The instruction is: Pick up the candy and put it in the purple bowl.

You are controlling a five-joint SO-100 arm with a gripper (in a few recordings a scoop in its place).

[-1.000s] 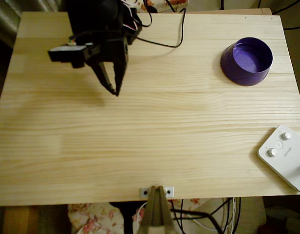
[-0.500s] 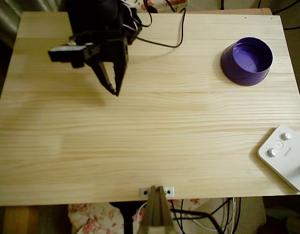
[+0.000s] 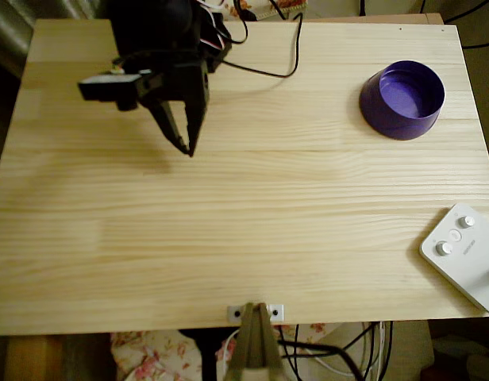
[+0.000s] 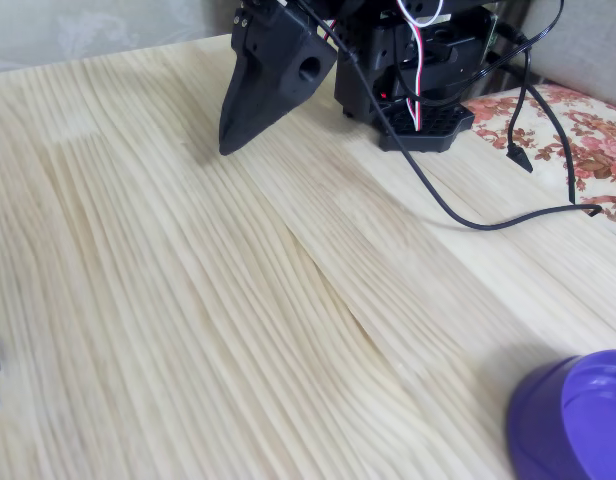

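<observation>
— Beside the purple bowl [image 3: 402,98], anything new?

— No. Compared with the pictures from a second ago, nothing has shifted. The bowl sits where it did near the far right corner of the table [image 3: 252,230], and its inside looks bare.

— And the gripper [image 3: 185,145]?

— Well apart from the bowl, over toward the far left of the table in the overhead view, tips pointing down at bare wood. Its fingers stand nearly together, a narrow gap at most, with nothing between them. In the fixed view [image 4: 228,147] they read as one closed dark wedge.

— Where's the candy?

— I can't find it on the wood around the bowl or under the arm. A white remote [image 3: 467,254] lies nearer than the bowl, at the right edge.

— So the task?

— My judgement: idle, not begun; the pick needs the candy first.
</observation>
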